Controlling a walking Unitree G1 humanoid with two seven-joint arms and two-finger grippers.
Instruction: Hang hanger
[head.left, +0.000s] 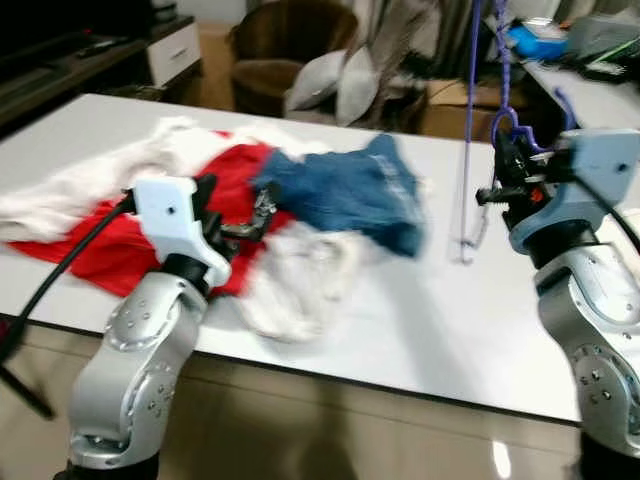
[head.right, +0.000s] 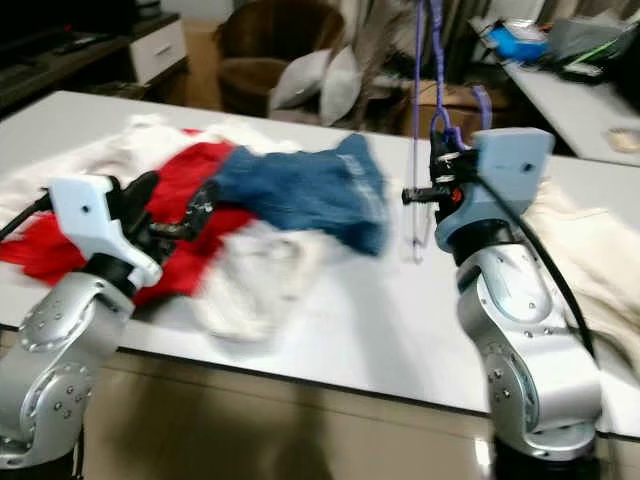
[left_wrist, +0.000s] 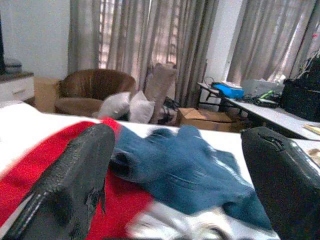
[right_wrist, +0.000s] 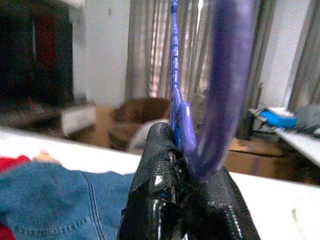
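right gripper jaws pinching purple hanger | left gripper jaws spread over clothes

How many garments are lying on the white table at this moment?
At least 4: a white cloth at the far left, a red garment beside it, a blue denim piece in the middle, and a white garment nearest the edge. Others may be hidden underneath.

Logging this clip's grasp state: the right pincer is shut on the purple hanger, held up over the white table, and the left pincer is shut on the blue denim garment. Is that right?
Not quite. The left pincer is open and holds nothing; the left wrist view shows its fingers spread, with the blue denim garment lying beyond them. The rest stands: the right pincer is shut on the purple hanger over the white table.
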